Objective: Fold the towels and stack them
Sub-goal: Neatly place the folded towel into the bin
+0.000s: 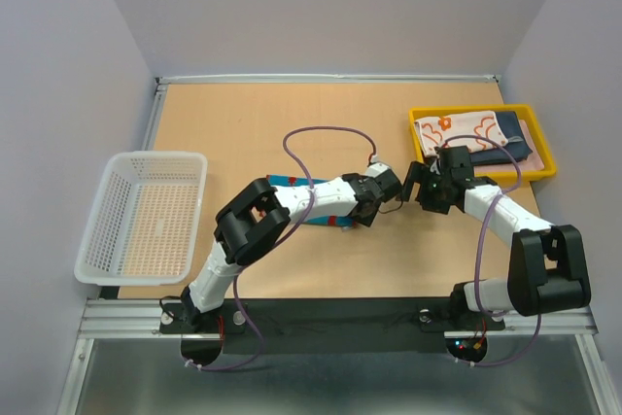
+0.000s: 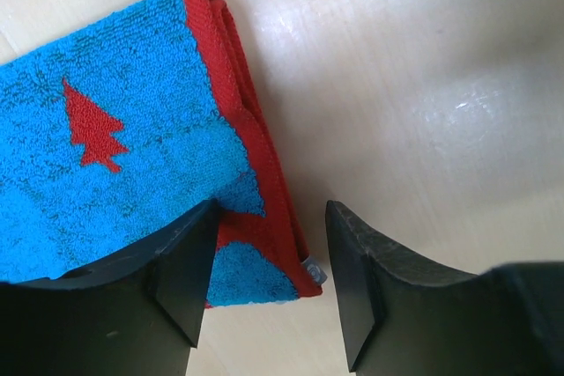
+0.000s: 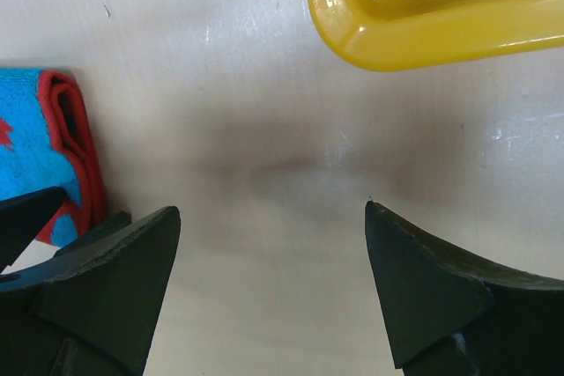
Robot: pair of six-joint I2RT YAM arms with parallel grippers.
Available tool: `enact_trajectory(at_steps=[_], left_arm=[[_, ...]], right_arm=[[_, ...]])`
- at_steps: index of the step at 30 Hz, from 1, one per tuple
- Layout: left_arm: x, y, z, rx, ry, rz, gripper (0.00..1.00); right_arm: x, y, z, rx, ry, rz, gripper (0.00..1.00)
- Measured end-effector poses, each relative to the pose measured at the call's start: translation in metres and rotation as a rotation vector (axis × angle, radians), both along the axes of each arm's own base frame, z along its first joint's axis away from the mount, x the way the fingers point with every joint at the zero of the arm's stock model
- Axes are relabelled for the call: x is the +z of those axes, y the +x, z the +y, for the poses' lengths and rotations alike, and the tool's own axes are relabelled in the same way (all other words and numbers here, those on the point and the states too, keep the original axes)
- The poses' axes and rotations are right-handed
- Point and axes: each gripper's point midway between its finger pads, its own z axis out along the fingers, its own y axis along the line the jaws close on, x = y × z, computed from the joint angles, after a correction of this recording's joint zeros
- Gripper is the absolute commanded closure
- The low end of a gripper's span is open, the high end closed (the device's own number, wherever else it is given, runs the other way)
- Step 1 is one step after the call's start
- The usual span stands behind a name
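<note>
Left end effector [image 2: 270, 217] part-open, right end effector [image 3: 271, 213] wide open

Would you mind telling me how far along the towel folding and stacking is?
Done: a patterned towel and a navy towel lie folded in the yellow tray. In hand: the open left fingers straddle the red edge of the folded blue-and-red towel. Remaining: probably moving it onto the stack; the right fingers are open over bare table.

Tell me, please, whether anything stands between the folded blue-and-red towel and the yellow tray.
Only the right gripper, hanging open over the table between the towel and the yellow tray; nothing lies on that stretch.
</note>
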Motion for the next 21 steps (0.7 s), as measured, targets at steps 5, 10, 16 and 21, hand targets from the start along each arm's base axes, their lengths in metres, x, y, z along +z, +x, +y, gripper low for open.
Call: enact_trajectory(at_steps=[5,10,16,21], left_arm=[[-0.001,-0.002,0.005,0.013,0.022,-0.002,0.48],[-0.003,-0.004,0.01,0.022,0.04,0.007,0.91],[-0.005,-0.004,0.013,0.027,0.047,0.003,1.0],[-0.001,-0.009,0.016,0.017,0.023,0.017,1.0]], right_arm=[[-0.002,-0.003,0.002,0.007,0.012,0.005,0.1],[0.0,-0.003,0.006,0.014,0.034,0.002,0.1],[0.0,-0.006,0.022,0.03,0.138,-0.004,0.09],[0.0,-0.012,0.047,0.022,0.322,-0.004,0.05]])
